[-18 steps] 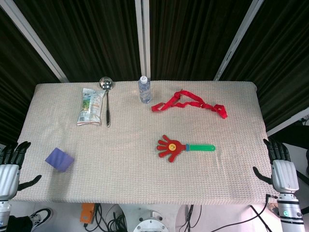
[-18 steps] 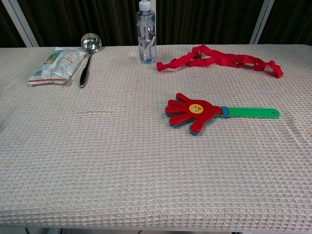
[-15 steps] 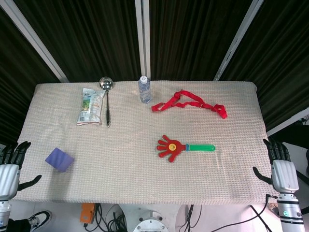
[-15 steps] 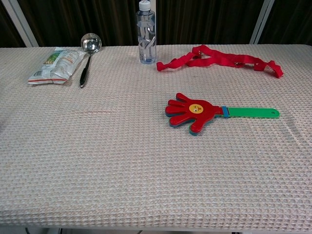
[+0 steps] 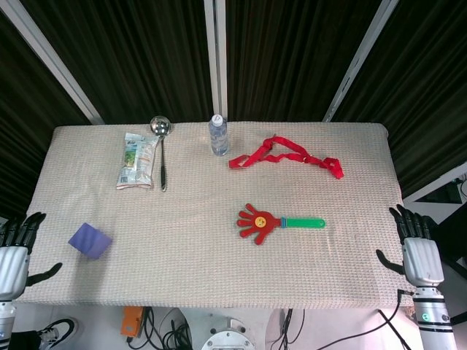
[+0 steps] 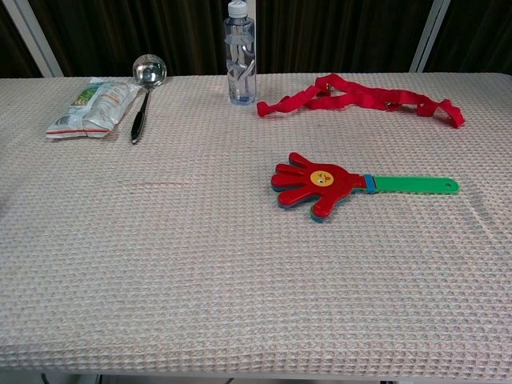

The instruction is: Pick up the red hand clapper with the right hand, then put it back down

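The red hand clapper lies flat on the table, right of centre, its red palm to the left and its green handle pointing right. The chest view shows the red hand clapper with its green handle toward the right edge. My right hand hangs just off the table's right edge, fingers apart, holding nothing, well right of the handle. My left hand is off the near left corner, fingers spread and empty. Neither hand shows in the chest view.
A red strap lies behind the clapper. A water bottle stands at the back centre. A ladle and a snack packet lie at the back left. A purple block sits near my left hand.
My right hand has shifted slightly left and up, toward the table's right edge. The clapper and my left hand have not moved.
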Motion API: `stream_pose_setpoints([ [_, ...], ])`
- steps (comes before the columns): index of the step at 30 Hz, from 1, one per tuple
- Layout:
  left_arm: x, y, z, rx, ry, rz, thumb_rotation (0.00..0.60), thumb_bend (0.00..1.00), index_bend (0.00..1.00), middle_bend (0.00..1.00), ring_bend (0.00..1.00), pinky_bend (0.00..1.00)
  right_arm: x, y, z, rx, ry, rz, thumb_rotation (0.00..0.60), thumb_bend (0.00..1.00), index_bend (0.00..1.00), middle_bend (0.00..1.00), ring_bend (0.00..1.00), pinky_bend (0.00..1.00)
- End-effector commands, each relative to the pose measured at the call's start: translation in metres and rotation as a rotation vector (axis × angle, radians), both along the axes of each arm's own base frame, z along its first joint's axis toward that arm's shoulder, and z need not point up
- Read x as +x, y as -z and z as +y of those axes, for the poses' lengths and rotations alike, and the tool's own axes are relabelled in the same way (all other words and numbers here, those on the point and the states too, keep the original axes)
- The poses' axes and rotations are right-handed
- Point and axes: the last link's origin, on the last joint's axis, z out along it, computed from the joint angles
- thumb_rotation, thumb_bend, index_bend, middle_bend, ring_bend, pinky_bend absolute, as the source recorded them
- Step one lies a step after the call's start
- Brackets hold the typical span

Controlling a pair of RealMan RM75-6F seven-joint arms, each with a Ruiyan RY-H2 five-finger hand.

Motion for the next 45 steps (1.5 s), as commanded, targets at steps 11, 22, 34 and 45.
stream_pose_setpoints([
  [11, -0.001, -0.002, 0.0, 0.002, 0.007, 0.0, 0.6, 0.09, 0.08, 0.07, 0.0, 0.04, 0.05, 0.039, -0.07, 0.165, -0.091, 0.012, 0.6, 0.19, 0.0, 0.0, 0.0, 0.0],
  [22, 0.0, -0.005, -0.001, 0.006, -0.005, 0.011, 0.6, 0.09, 0.08, 0.07, 0.0, 0.04, 0.117, 0.1, -0.106, 0.335, -0.171, 0.076, 0.6, 0.2, 0.0, 0.0, 0.0, 0.0],
  [34, -0.002, -0.004, -0.002, -0.006, -0.009, 0.011, 0.6, 0.09, 0.08, 0.07, 0.0, 0.04, 0.131, 0.14, -0.111, 0.376, -0.086, 0.102, 0.6, 0.21, 0.1, 0.0, 0.0, 0.0],
  [45, -0.001, -0.005, -0.002, 0.0, -0.007, 0.011, 0.6, 0.09, 0.08, 0.07, 0.0, 0.04, 0.144, 0.16, -0.114, 0.356, -0.081, 0.085, 0.6, 0.22, 0.3, 0.01, 0.0, 0.0],
])
